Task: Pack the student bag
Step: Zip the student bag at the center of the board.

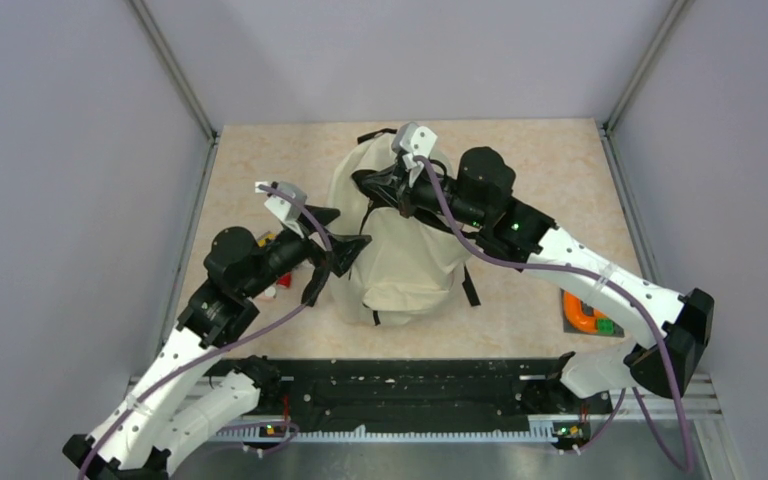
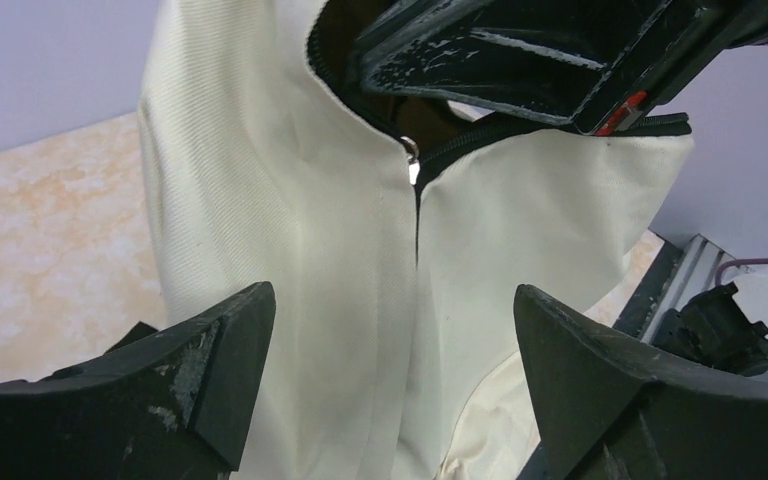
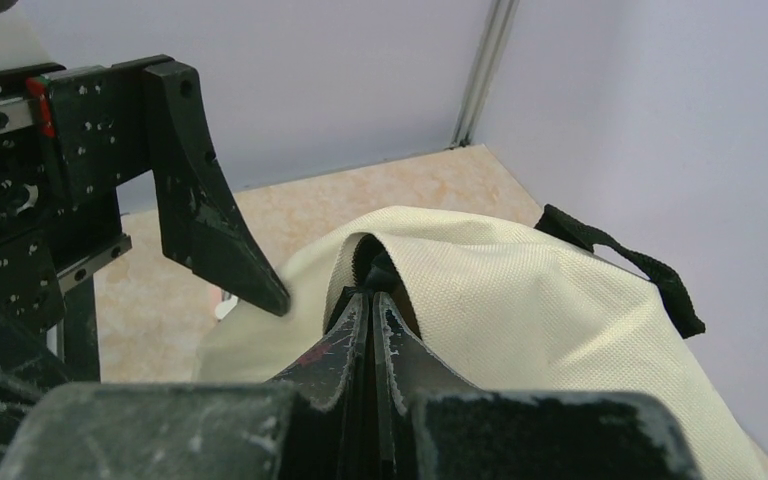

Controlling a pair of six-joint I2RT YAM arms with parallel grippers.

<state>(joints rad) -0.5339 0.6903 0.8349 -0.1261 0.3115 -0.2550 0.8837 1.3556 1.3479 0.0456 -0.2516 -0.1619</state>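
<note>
Student bag [image 1: 410,250] upright mid-surface [image 1: 260,160], between both end effectors.
Left end effector [image 1: 338,266], fingers spread apart, sits just beside the bag's left flank; right end effector [image 3: 370,300], fingers pressed together, pinches the rim of its open top.

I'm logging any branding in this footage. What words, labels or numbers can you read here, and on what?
None can be read.
The backpack shows plain cream fabric in all three views, with no logo or tag.
The orange object at the right and the small coloured items at the left of the top view are too small to show any print.
</note>
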